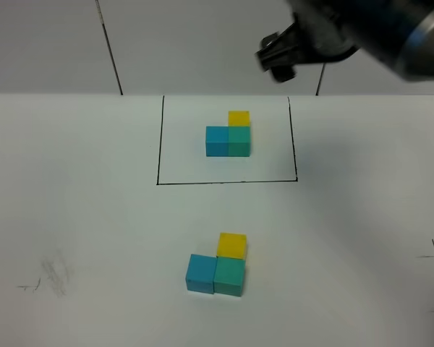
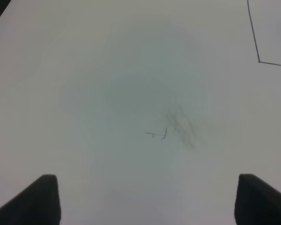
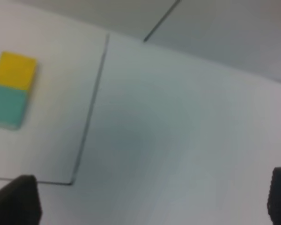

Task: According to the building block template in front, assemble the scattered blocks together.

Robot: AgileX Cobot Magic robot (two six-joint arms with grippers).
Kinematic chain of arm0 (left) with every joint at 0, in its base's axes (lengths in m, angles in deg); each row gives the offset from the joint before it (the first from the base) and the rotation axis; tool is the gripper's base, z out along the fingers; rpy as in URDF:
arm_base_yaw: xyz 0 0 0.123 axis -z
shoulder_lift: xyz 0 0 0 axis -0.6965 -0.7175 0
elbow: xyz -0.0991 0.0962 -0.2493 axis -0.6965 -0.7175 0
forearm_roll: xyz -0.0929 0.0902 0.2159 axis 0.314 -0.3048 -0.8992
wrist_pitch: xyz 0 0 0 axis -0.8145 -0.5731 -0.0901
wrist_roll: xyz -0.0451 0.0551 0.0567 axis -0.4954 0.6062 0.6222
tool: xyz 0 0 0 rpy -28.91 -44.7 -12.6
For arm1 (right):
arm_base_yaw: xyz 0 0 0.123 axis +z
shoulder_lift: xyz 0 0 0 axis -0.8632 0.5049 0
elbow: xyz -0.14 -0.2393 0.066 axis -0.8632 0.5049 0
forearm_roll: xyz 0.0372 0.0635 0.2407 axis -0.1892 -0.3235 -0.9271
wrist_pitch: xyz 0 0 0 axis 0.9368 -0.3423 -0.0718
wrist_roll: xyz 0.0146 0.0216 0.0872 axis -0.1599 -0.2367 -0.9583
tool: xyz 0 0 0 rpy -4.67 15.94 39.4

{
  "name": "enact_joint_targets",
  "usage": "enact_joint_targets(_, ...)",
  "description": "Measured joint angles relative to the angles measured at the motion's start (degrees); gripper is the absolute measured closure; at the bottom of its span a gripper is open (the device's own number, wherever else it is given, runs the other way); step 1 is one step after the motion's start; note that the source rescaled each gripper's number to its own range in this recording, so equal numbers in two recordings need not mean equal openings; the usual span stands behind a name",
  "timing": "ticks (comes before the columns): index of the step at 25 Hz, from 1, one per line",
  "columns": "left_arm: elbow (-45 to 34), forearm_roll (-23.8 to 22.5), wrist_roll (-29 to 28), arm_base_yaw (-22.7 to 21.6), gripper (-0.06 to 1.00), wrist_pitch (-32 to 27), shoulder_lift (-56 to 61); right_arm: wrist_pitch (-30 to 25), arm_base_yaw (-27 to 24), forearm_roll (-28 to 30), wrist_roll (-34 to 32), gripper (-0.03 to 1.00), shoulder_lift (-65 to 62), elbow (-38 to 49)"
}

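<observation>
Three scattered blocks [image 1: 218,268] already sit joined near your table's [image 1: 362,217] front edge, matching the building block template [image 1: 229,135] toward the back; left gripper [image 2: 147,199] gapes empty; right gripper [image 3: 154,201], wide apart beside the frame, could clip the template if you sweep low.

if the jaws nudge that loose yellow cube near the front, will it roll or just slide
Probably slide: the yellow cube has flat faces and sits flat on the smooth white table. It likely stays rigid. Since it touches the teal cube, a push toward that one may shift both.
</observation>
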Motion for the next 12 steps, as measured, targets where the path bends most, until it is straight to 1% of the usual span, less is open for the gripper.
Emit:
enact_joint_targets(3,0.0,0.0,0.0,0.0,0.05,0.0,0.0,-0.2,-7.2,0.4,12.0,-0.03,-4.7,0.0)
enact_joint_targets(5,0.0,0.0,0.0,0.0,0.05,0.0,0.0,-0.2,-12.2,-1.7,19.9,-0.03,-8.2,0.0)
enact_joint_targets(7,0.0,0.0,0.0,0.0,0.05,0.0,0.0,-0.3,-18.0,-6.1,25.9,-0.03,-11.6,0.0)
enact_joint_targets(9,0.0,0.0,0.0,0.0,0.05,0.0,0.0,-0.3,-23.5,-12.0,31.8,-0.03,-15.3,0.5)
enact_joint_targets(12,0.0,0.0,0.0,0.0,0.05,0.0,0.0,-0.3,-31.7,-19.9,39.7,-0.03,-22.3,3.3)
